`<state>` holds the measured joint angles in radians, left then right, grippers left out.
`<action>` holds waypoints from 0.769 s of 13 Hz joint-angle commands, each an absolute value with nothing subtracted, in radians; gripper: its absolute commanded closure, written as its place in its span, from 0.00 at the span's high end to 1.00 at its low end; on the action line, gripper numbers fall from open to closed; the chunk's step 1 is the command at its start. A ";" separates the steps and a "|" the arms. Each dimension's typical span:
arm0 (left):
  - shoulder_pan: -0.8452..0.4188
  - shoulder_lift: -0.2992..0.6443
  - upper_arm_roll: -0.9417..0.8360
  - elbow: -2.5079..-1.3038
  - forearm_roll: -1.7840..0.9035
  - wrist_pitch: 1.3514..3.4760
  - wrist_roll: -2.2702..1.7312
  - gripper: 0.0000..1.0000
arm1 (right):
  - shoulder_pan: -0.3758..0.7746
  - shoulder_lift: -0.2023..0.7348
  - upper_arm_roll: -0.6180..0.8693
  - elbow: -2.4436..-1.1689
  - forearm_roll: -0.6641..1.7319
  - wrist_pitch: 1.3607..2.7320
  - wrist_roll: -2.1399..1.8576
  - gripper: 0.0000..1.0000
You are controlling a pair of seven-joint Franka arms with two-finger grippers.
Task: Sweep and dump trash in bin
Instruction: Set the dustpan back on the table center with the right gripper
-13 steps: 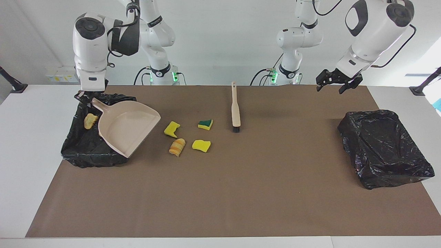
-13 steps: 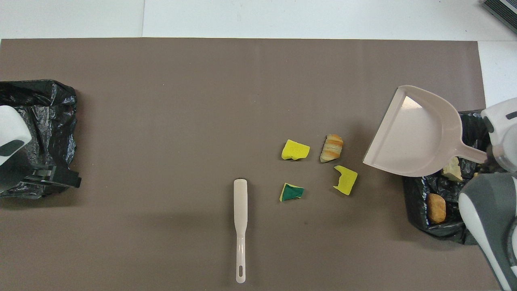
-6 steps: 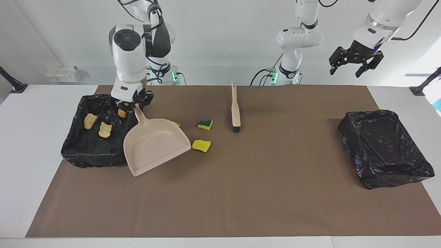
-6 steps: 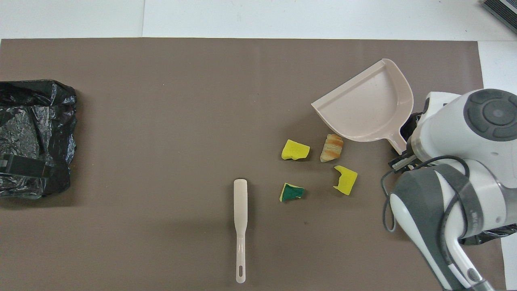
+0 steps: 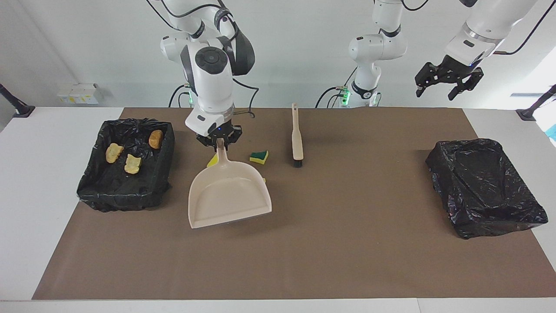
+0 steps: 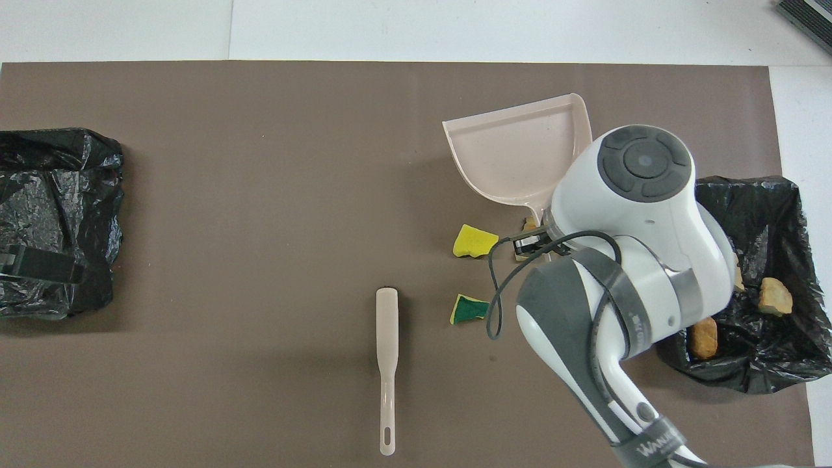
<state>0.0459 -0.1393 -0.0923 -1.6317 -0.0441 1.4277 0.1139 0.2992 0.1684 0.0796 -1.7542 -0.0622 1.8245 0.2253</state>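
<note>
- My right gripper [image 5: 218,141] is clamped on the beige plastic dustpan [image 5: 228,196] handle, pan over the brown mat [image 5: 347,243].
- Yellow and yellow-green sponge scraps [image 6: 475,240] lie just beside it.
- Three crumbly tan lumps [image 5: 132,163] sit in the crinkled black-lined bin [image 5: 126,191].
- My left gripper [image 5: 447,84] waits raised, fingers apart.

The right gripper [image 5: 218,141], clamped on the dustpan [image 5: 228,195] handle, swung from over the bin [image 5: 126,195] at the right arm's end toward the table's middle and lowered the pan just past the scraps. Three tan lumps [image 5: 126,161] lay in full view in that bin once the pan cleared it. The left gripper [image 5: 448,84] rose higher, jaws spread.
</note>
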 commanded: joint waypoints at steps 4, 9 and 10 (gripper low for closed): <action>0.058 -0.133 -0.103 -1.614 -0.026 1.419 0.110 1.00 | 0.463 0.463 0.074 -1.461 -0.034 1.868 0.525 0.00; 0.058 -0.133 -0.103 -1.614 -0.025 1.419 0.110 1.00 | 0.577 0.626 0.074 -1.384 -0.035 2.002 0.707 0.00; 0.058 -0.133 -0.103 -1.614 -0.025 1.419 0.110 1.00 | 0.581 0.632 0.074 -1.384 -0.034 2.017 0.724 0.00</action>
<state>0.0460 -0.1393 -0.0922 -1.6314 -0.0438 1.4277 0.1137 0.5720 0.5968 0.0788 -1.4349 -0.0532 2.0008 0.6886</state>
